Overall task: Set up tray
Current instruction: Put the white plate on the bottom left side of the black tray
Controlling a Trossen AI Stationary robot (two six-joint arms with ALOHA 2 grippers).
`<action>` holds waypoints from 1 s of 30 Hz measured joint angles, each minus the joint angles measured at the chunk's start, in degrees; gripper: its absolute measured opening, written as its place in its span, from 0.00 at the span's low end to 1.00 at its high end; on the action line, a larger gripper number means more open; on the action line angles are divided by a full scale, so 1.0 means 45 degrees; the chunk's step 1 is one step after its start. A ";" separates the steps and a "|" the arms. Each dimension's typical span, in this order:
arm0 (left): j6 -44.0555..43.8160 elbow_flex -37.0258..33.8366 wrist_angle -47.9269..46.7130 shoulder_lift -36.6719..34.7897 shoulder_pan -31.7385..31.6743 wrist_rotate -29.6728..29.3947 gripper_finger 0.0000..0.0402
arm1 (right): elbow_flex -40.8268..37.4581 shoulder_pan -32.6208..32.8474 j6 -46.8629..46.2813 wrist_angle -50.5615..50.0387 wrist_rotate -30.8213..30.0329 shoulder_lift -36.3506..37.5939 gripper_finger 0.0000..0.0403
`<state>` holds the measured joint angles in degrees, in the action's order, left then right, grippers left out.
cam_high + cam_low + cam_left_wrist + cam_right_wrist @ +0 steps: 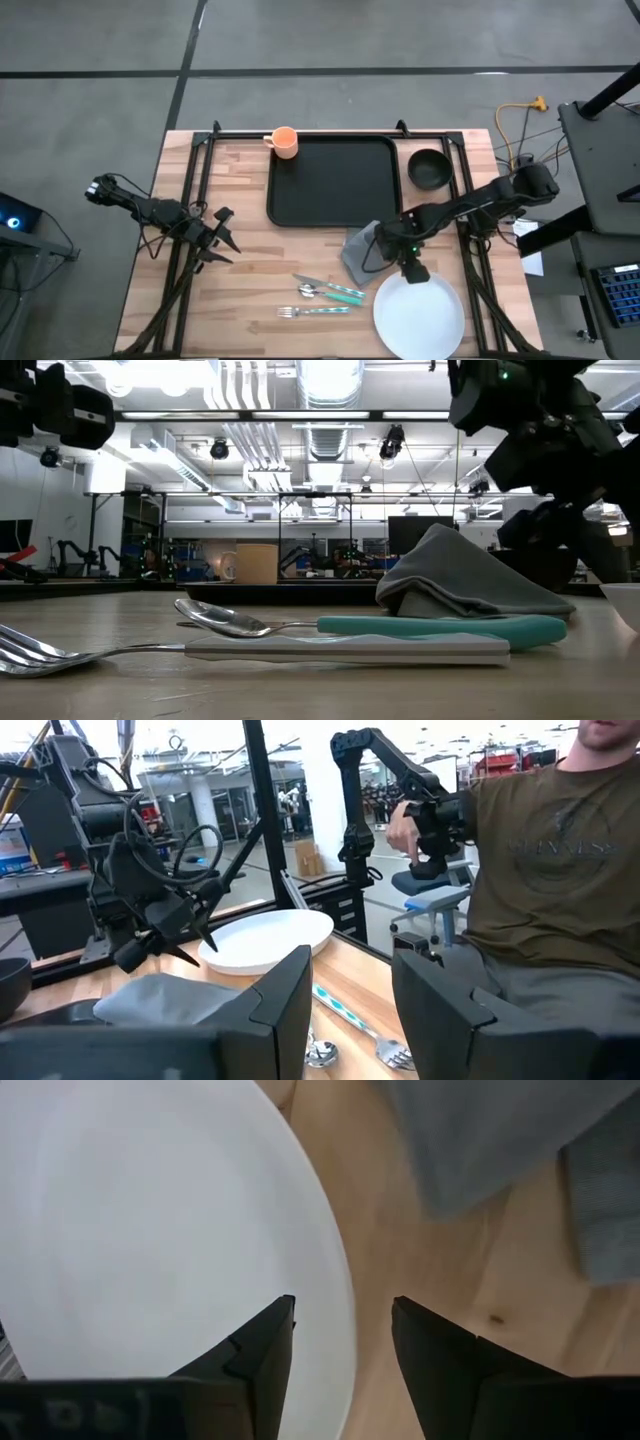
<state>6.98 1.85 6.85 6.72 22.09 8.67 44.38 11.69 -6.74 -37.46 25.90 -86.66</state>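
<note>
We judge the step in hand to be the pick-up of the white plate [418,318], because the right end effector [414,272] hovers over the plate's rim at its 12 o'clock side. In the right wrist view its two fingers [260,1350] stand moderately apart, with the rim of the plate [150,1230] running between them, and nothing is held yet.

The tray [335,181] lies flat at the far middle of the worktop [250,260], bare inside but for an orange cup. The cup [285,141] stands in its corner at about 10 o'clock, and a dark bowl [429,168] sits just beside its 3 o'clock edge.

The next move, we think, calls for a descent until the rim is between the fingers, then closing and a lift.

The grey napkin [362,252] lies close, between plate and tray, so the path is narrow there. The spoon [330,291] and the fork [315,311] lie at the plate's 9 o'clock.

The left end effector [222,243] waits at the worktop's 9 o'clock, fingers apart.
</note>
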 joint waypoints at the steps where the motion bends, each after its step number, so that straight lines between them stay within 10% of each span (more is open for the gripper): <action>1: 0.0000 0.0000 -0.0015 0.0000 0.0000 0.0000 0.30 | -0.0006 0.0026 0.0055 0.0024 0.0012 -0.0099 0.40; 15: -0.0009 0.0000 -0.0150 0.0000 0.0000 0.0000 0.30 | -0.0010 0.0266 0.0234 0.0222 0.0026 -0.1206 0.33; 30: -0.0008 0.0000 -0.0140 0.0000 0.0000 0.0000 0.30 | -0.0010 0.0157 0.0169 0.0227 0.0930 -0.1436 0.02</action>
<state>6.95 1.85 6.22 6.72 22.09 8.67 44.34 12.40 -5.98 -36.44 30.09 -93.12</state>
